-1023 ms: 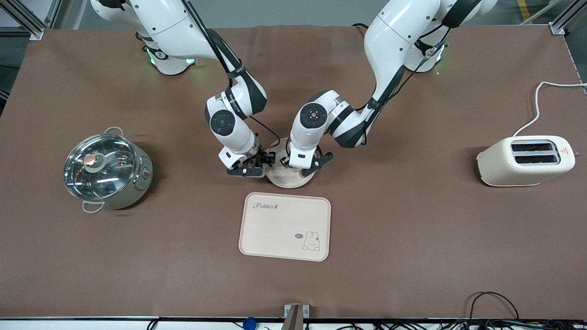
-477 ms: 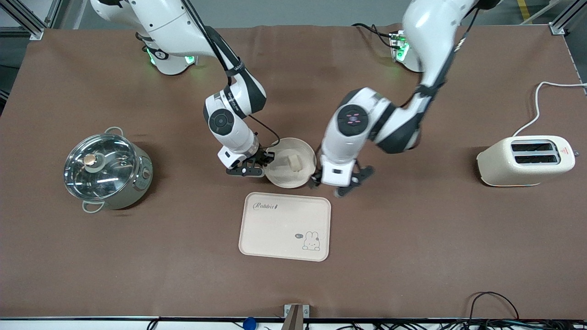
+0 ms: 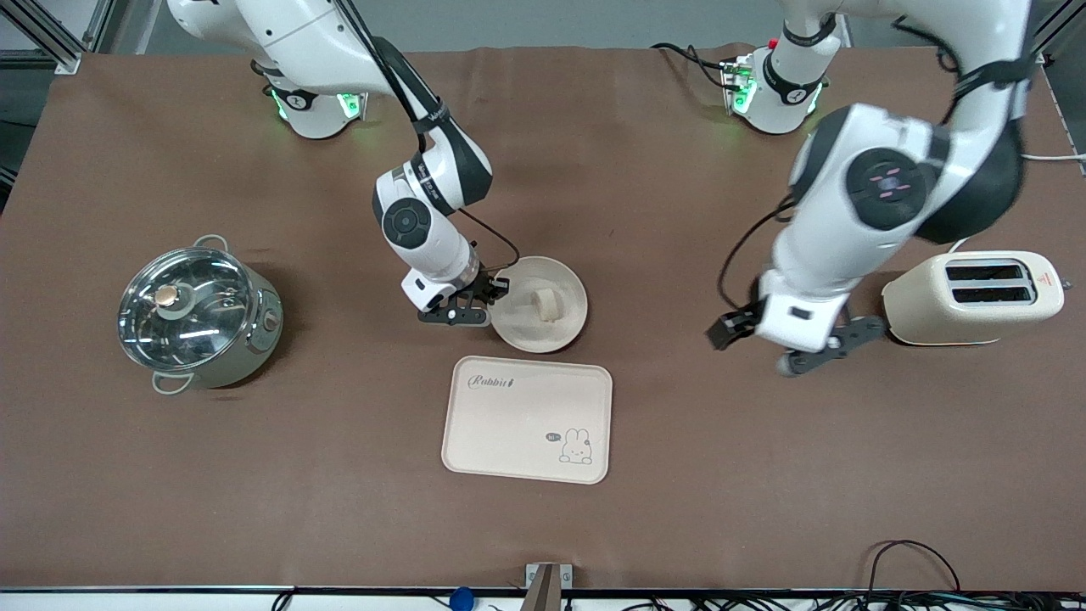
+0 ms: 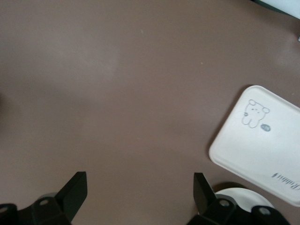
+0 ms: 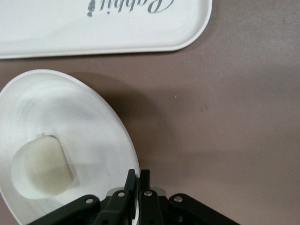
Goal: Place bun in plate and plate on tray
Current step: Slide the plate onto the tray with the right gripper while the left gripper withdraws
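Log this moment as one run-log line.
bun: in plate | plate: just off table, not on tray | right gripper: shut on plate rim | left gripper: open, empty, over table by toaster

Heads up on blind spots. In the right wrist view the right gripper (image 5: 138,180) covers the plate (image 5: 89,122) rim where it pinches, and the frame edge crops the plate and the tray (image 5: 93,28). In the left wrist view only the left gripper (image 4: 139,190) finger (image 4: 75,190) ends show, and you see a sliver of plate beside the cropped tray.
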Motion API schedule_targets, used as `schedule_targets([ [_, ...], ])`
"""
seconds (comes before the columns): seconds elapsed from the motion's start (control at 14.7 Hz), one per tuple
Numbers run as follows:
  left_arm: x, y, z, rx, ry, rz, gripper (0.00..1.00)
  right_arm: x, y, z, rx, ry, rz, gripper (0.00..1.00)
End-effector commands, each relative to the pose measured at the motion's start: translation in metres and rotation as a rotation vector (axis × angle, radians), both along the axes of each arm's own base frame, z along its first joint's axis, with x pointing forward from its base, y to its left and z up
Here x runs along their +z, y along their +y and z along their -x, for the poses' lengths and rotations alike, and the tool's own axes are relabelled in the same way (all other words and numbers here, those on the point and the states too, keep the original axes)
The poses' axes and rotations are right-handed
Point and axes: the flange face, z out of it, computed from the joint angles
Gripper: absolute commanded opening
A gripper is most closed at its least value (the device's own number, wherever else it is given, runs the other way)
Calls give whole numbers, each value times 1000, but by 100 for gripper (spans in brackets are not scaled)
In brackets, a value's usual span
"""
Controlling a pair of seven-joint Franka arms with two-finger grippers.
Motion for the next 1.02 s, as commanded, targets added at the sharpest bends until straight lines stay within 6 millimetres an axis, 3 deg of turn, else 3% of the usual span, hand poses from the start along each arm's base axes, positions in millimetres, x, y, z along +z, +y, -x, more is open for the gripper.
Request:
schedule_targets([
  [0.0,45,42,15,-89,-3,-39,100,62,-4,-20,-12,54,-26,0],
  [0.2,87,78,29,-143,16,-61,100,90,-12,-54,-50,-7,-68,0],
  [0.34,115,92,42,-198,37,-73,100,94,-20,-86,-83,-39,-86,0],
  [0.48,137,107,55,-279,45,-83,100,64,-45,-128,-130,-44,-83,0],
  [0.61,147,131,62,-362,56,-69,100,49,-49,-156,-160,-116,-108,0],
  [0.75,152,139,75,-444,55,-66,100,25,-48,-175,-186,-158,-121,0],
  [0.95,152,162,98,-436,66,-12,100,-1,-41,-178,-194,-146,-118,0],
])
